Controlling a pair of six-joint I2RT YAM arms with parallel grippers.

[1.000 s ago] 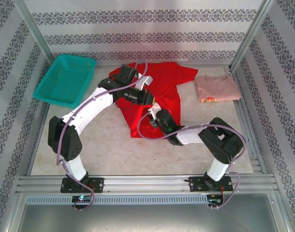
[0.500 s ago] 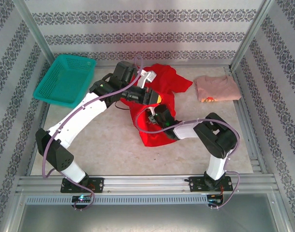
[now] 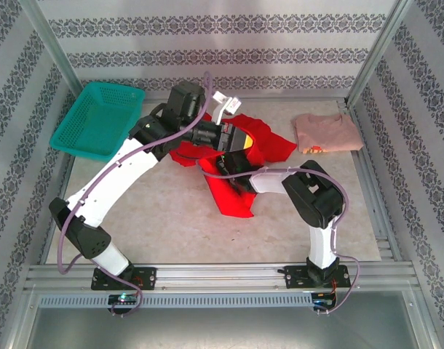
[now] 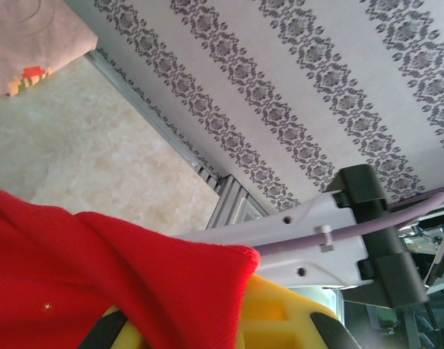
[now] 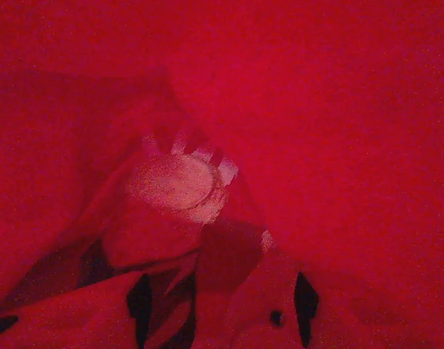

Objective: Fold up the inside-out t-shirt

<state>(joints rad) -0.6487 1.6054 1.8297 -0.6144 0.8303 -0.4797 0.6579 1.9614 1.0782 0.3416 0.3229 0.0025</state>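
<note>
The inside-out t-shirt is bright red and hangs bunched at the table's middle back, its lower end trailing on the table. My left gripper is raised above the table and shut on an upper fold. In the left wrist view the red cloth drapes over that gripper's yellow jaws. My right gripper is pushed into the cloth just below the left one. Its wrist view is covered by red fabric, so I cannot make out how its jaws stand.
A teal basket sits at the back left. A folded pale pink shirt lies at the back right. Patterned walls and metal posts close in the beige table on three sides.
My left gripper has lifted the red shirt up off the table, and the flat shirt has bunched into a hanging heap. My right arm has reached farther back and left into the cloth.
</note>
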